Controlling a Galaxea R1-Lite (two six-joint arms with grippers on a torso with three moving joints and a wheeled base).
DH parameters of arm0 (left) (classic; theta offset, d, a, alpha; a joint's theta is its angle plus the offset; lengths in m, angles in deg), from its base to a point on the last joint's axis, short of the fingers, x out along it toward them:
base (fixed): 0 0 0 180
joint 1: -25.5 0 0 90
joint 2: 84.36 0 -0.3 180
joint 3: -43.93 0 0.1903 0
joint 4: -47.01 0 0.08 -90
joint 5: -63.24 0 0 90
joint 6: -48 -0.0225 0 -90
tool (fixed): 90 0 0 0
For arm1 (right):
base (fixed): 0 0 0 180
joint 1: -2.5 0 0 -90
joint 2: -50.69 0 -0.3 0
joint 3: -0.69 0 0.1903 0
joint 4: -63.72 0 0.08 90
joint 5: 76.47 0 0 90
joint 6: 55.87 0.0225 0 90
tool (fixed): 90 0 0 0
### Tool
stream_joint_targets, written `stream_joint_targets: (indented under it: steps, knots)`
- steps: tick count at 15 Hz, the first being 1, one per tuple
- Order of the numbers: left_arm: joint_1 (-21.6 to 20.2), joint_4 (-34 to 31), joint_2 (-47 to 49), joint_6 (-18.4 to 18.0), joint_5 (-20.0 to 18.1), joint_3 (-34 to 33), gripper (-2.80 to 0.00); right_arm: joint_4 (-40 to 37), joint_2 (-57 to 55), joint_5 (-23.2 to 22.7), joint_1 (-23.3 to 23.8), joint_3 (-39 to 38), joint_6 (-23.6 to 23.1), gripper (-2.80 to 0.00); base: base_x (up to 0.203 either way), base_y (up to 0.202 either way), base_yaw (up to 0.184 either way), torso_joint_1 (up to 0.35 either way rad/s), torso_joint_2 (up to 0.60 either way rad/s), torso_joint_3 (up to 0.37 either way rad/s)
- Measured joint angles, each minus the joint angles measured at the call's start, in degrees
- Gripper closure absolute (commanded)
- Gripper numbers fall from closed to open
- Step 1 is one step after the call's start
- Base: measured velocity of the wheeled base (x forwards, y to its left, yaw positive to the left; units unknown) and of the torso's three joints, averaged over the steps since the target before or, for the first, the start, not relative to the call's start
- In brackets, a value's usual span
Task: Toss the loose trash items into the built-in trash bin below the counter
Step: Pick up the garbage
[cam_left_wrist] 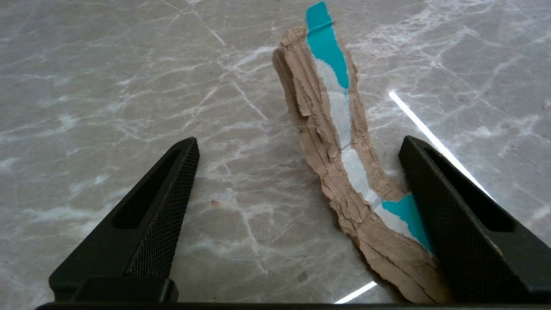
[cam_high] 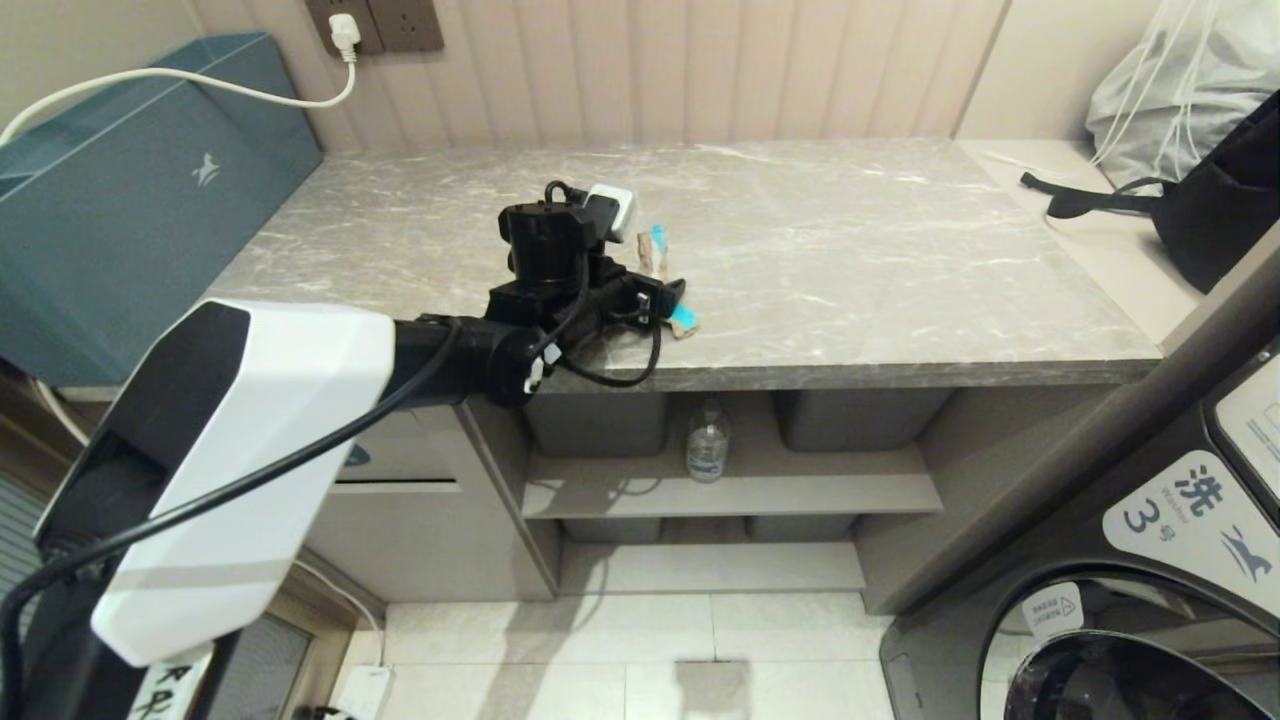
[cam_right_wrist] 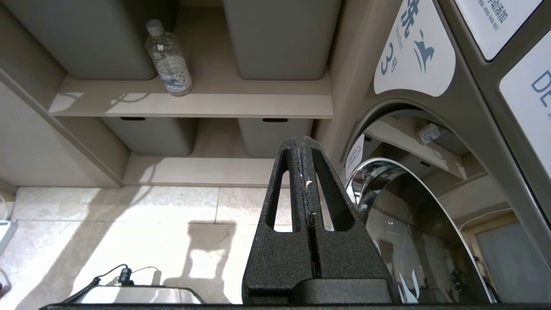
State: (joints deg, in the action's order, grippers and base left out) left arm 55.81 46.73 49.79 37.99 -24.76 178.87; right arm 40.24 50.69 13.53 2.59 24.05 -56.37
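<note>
A torn strip of brown paper with teal scraps (cam_left_wrist: 331, 142) lies flat on the grey marble counter (cam_left_wrist: 107, 107). My left gripper (cam_left_wrist: 299, 142) is open and low over it. The strip runs between the two fingers, close against one of them (cam_left_wrist: 443, 206). From the head view, the left gripper (cam_high: 665, 295) reaches over the counter (cam_high: 850, 260) near its front edge, and the paper (cam_high: 655, 252) shows beside it. A clear water bottle (cam_high: 707, 440) stands on the shelf below. The bin flap (cam_high: 410, 455) is partly hidden by my left arm. My right gripper (cam_right_wrist: 302, 140) is shut and empty, well above the floor.
A teal box (cam_high: 150, 190) sits at the counter's left end and a black bag (cam_high: 1220, 210) at the right. Grey tubs (cam_high: 600, 420) flank the bottle (cam_right_wrist: 169, 60) on the shelf. A washing machine (cam_high: 1150, 560) stands at the right.
</note>
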Motion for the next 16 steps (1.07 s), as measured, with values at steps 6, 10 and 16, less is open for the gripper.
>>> stream_joint_targets:
  steps: [6,10,16]
  knots:
    - [-0.06,-0.37,0.44,0.01,-0.91,-0.03,0.0,0.01,0.0,0.0,0.0,0.0,-0.01,0.0,0.0,0.0,0.0,0.0,0.0,0.0]
    - [0.0,-0.69,0.0,-0.06,-0.86,-0.08,0.0,0.0,0.0,0.0,0.0,0.0,0.06,0.0,0.0,0.0,0.0,0.0,0.0,0.0]
    - [-0.02,-1.98,-2.51,0.17,-0.6,-0.25,0.0,0.01,0.0,0.0,0.0,0.0,0.04,0.0,0.0,0.0,0.0,0.0,0.0,0.0]
